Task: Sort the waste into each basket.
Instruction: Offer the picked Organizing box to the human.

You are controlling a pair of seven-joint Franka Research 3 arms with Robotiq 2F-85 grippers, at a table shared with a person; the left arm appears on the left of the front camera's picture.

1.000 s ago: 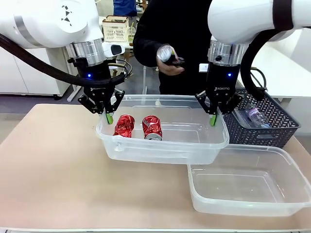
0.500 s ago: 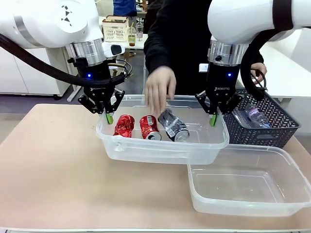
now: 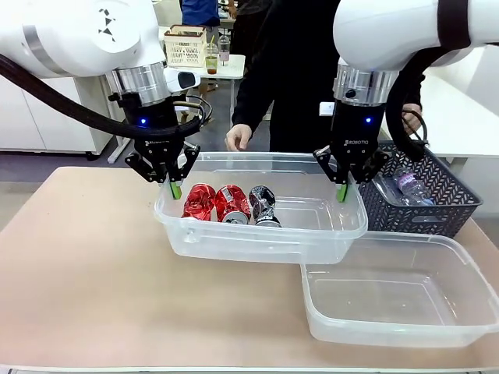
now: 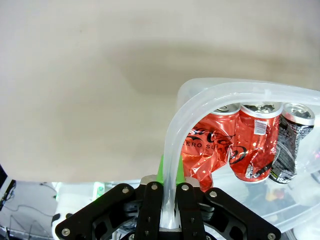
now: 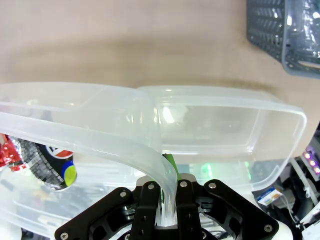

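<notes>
Above the tan table (image 3: 86, 288) the far tub (image 3: 312, 241) is held at both short ends. The left gripper (image 3: 173, 187) is clamped tight on the rim at its left corner, and the right gripper (image 3: 341, 189) is pinched on the rim at its right end (each wrist camera shows the clear rim squeezed between the green pads). The near tub (image 3: 405, 323) sits at the right front, touching the far one, with nothing in it. The grey basket (image 3: 437, 195) stands far right with bottles (image 3: 407, 185) inside. At the left end of the far tub lie a red can (image 3: 199, 202), a second red can (image 3: 228, 204) and a dark can (image 3: 263, 204), side by side and touching. The person's hand (image 3: 238, 138) hangs just beyond the far rim. The can-sorting step looks to be in hand, with the bottles not yet dealt with. Next, the arms probably need to carry the tub with the cans back toward the person.
</notes>
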